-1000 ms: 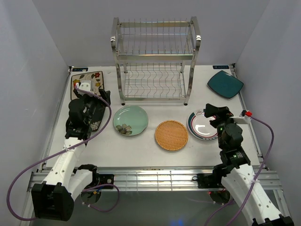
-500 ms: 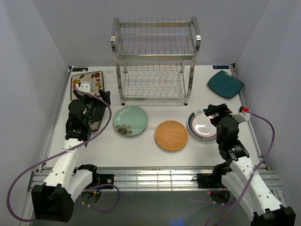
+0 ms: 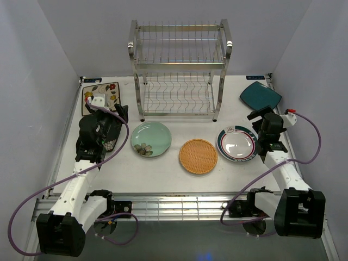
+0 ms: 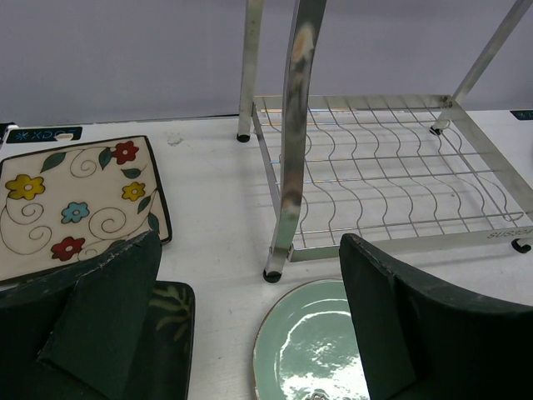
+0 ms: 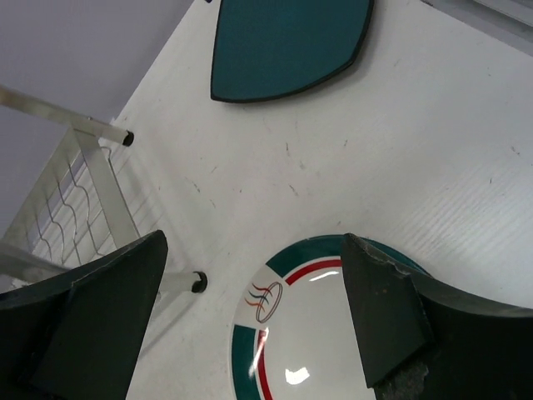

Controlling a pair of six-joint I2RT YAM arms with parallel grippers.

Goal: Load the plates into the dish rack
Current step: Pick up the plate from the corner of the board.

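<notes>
Item one, the dish rack (image 3: 178, 70): we list it upright at the far middle of the worktop (image 3: 163, 174), both wire tiers bare. Item two, the plates, six in all, every one lying flat on the worktop. The cream floral rectangular plate (image 3: 100, 93) sits at the far left. The dark floral plate (image 4: 171, 321) lies just nearer, largely hidden under the left hand (image 3: 107, 113). The pale green plate (image 3: 151, 139) is in front of the rack's left post, the woven orange-tan plate (image 3: 198, 156) is near the middle, the striped-rim plate (image 3: 237, 144) is to its right, and the teal plate (image 3: 260, 97) is at the far right. We note the left hand released, fingers spread wide and grasping nothing, with the green plate's rim showing low between them. We note the right hand (image 3: 263, 114) likewise released and holding nothing, poised over the far edge of the striped-rim plate, with the teal plate just beyond it.
</notes>
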